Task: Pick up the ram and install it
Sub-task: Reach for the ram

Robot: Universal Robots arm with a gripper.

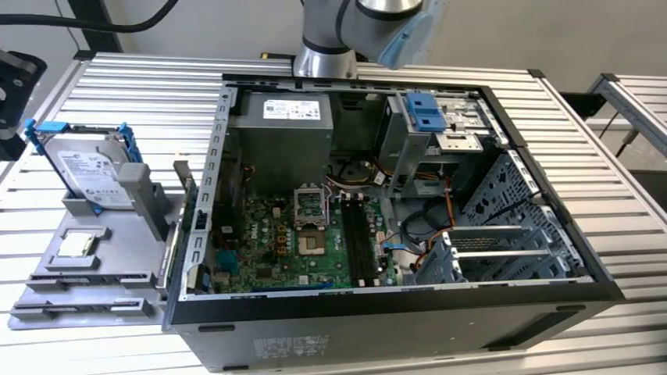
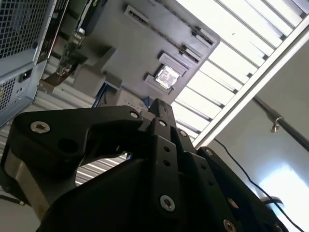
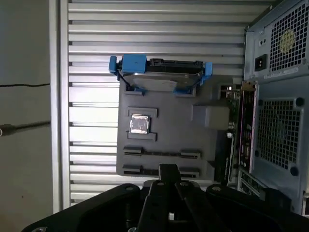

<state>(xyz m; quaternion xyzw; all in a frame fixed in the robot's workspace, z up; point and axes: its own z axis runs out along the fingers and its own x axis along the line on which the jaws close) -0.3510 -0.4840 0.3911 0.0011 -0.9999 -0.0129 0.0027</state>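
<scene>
The ram is in view. My gripper (image 3: 168, 168) hangs high over the grey holder tray (image 3: 169, 130) beside the open computer case (image 1: 542, 234). Its black fingers (image 2: 161, 108) stand pressed together, shut, with nothing visible between them. On the tray, two long narrow holder slots (image 3: 161, 153) nearest the gripper each hold a ram stick. In the exterior view the arm (image 1: 339, 35) stands behind the case. The motherboard's black slots (image 1: 360, 234) run lengthwise inside the case; I cannot tell whether a stick sits in them.
A silver hard drive (image 1: 94, 176) in a blue frame stands upright at the tray's far end, and a small square silver chip (image 1: 81, 244) lies mid-tray. The case holds a power supply (image 1: 281, 117) and a drive cage (image 1: 433, 133). The table is ribbed metal (image 1: 136, 86).
</scene>
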